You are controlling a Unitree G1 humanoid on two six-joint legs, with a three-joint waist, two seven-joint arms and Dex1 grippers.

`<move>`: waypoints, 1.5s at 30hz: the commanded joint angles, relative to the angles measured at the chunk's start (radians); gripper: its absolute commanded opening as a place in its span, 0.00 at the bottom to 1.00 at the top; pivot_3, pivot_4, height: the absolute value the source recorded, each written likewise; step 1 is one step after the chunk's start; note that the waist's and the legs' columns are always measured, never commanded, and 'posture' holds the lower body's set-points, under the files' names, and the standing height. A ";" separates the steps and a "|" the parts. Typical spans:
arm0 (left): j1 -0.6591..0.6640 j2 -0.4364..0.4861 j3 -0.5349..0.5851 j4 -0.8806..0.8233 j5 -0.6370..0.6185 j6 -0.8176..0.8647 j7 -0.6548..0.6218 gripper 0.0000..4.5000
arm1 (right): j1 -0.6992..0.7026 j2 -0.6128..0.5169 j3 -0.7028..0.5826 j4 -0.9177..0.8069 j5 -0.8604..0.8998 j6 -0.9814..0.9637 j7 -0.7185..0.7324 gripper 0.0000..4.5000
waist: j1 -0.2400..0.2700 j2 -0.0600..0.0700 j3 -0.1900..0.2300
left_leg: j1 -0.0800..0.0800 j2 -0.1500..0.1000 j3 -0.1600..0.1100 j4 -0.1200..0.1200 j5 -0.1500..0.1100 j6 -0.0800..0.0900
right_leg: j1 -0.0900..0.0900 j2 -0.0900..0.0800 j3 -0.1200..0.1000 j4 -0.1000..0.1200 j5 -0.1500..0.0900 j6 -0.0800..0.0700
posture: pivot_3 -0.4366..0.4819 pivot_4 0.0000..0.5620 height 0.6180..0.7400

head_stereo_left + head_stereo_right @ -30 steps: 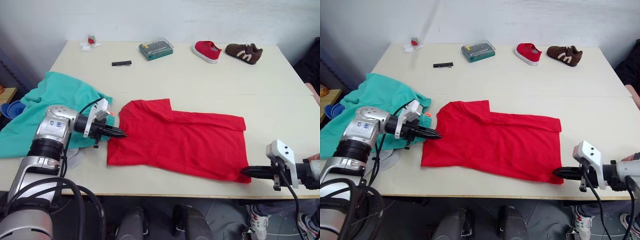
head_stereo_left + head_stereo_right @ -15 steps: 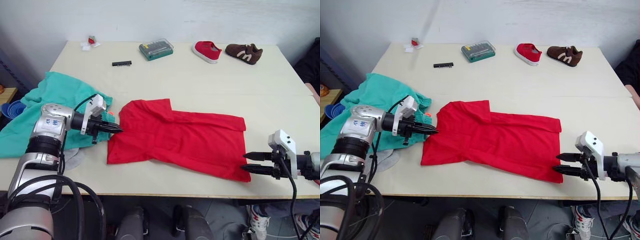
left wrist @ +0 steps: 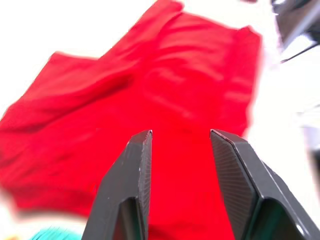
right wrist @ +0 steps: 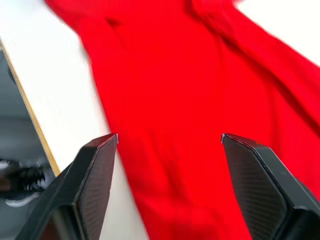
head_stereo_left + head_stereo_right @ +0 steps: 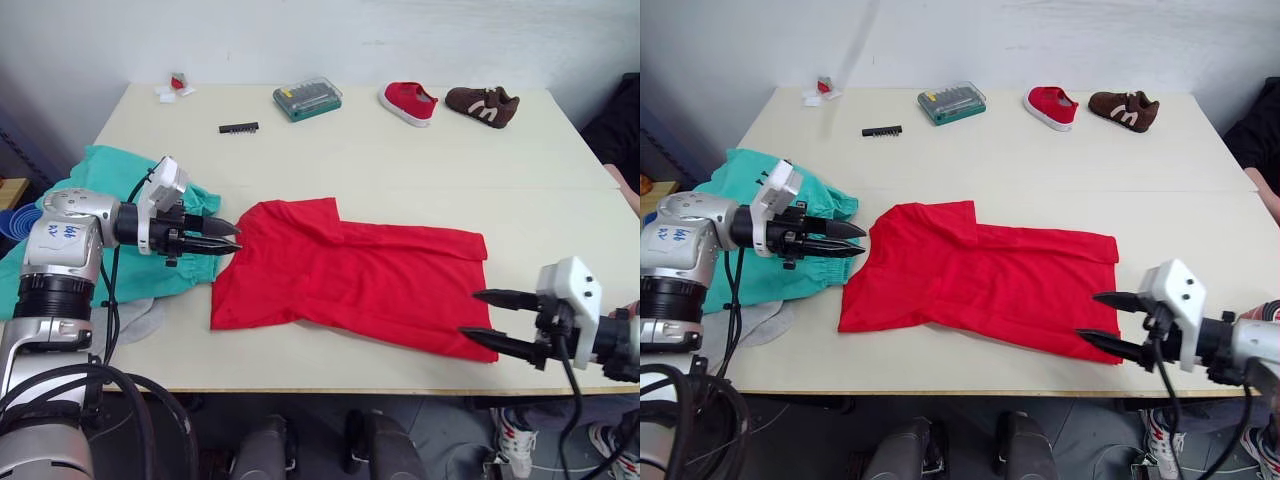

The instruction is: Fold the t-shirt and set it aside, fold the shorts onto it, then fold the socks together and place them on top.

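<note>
Your left tool (image 5: 228, 238) hovers fingers apart at the t-shirt's (image 5: 350, 285) 9 o'clock edge; your right tool (image 5: 482, 317) gapes wide at its 4 o'clock corner. Shorts (image 5: 100, 190) lie bunched at the counter's (image 5: 400, 170) 9 o'clock. Left wrist: fingers (image 3: 135, 185) apart over red cloth. Right wrist: fingers (image 4: 95, 175) spread wide likewise.

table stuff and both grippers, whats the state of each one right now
t-shirt: partly folded, flat on the table
shorts: crumpled, unfolded, at the table's left edge
socks: lying loose, partly under the shorts
left gripper: open, empty, at the t-shirt's left edge
right gripper: open, empty, at the t-shirt's right corner
bit case: closed
</note>
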 commanded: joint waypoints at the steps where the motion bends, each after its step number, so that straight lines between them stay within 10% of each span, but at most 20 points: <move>1: 0.116 -0.002 -0.031 -0.220 -0.055 0.045 -0.006 0.29 | 0.000 0.019 0.136 -0.086 -0.085 -0.059 -0.067 0.60 | -0.001 0.000 0.000 | 0.000 0.000 0.000 0.000 0.000 0.000 | 0.000 0.000 0.000 0.000 0.000 0.000 | 0.48 0.27 1.00; 5: 0.284 0.018 -0.129 -0.273 0.084 -0.123 0.045 0.01 | -0.032 0.062 0.292 -0.058 -0.195 -0.111 -0.149 0.29 | -0.003 0.000 0.000 | 0.000 0.000 0.000 -0.001 0.000 -0.001 | 0.000 0.000 0.000 0.000 0.000 0.000 | 0.48 0.27 1.00; 9: 0.313 0.008 -0.134 -0.203 0.137 -0.224 0.103 0.00 | -0.046 0.147 0.345 -0.021 -0.236 -0.114 -0.236 0.01 | -0.002 -0.001 0.000 | 0.000 0.000 0.000 -0.002 0.001 -0.002 | -0.002 0.000 0.000 0.000 -0.001 -0.001 | 0.48 0.27 1.00; 23: 0.296 0.097 -0.141 0.014 0.216 -0.428 0.096 0.00 | 0.133 0.116 0.263 0.169 -0.380 -0.303 -0.251 0.01 | 0.007 -0.001 -0.005 | 0.007 0.000 0.000 -0.007 -0.002 0.002 | 0.003 0.000 -0.001 -0.002 -0.001 -0.003 | 0.48 0.27 1.00; 33: 0.225 0.044 -0.035 -0.298 -0.110 0.061 0.132 0.00 | 0.069 0.153 0.242 -0.033 -0.232 -0.169 -0.272 0.01 | 0.014 -0.001 -0.005 | 0.001 0.000 -0.001 -0.007 0.001 -0.001 | 0.000 0.000 -0.001 -0.002 -0.002 -0.003 | 0.48 0.27 1.00; 41: 0.200 -0.076 -0.254 -0.051 0.237 -0.244 0.303 0.00 | 0.106 0.154 0.354 0.062 -0.338 -0.195 -0.297 0.01 | 0.012 -0.001 -0.005 | 0.001 -0.001 0.000 -0.006 0.001 0.000 | 0.000 0.001 -0.001 -0.004 -0.001 -0.001 | 0.48 0.27 1.00; 45: 0.221 -0.034 -0.245 0.037 0.292 -0.415 0.291 0.00 | 0.227 0.132 0.175 0.156 -0.340 -0.307 -0.250 0.01 | 0.015 -0.001 -0.007 | 0.004 -0.001 0.000 -0.006 -0.001 0.001 | 0.003 0.001 -0.001 -0.005 -0.001 -0.001 | 0.48 0.27 1.00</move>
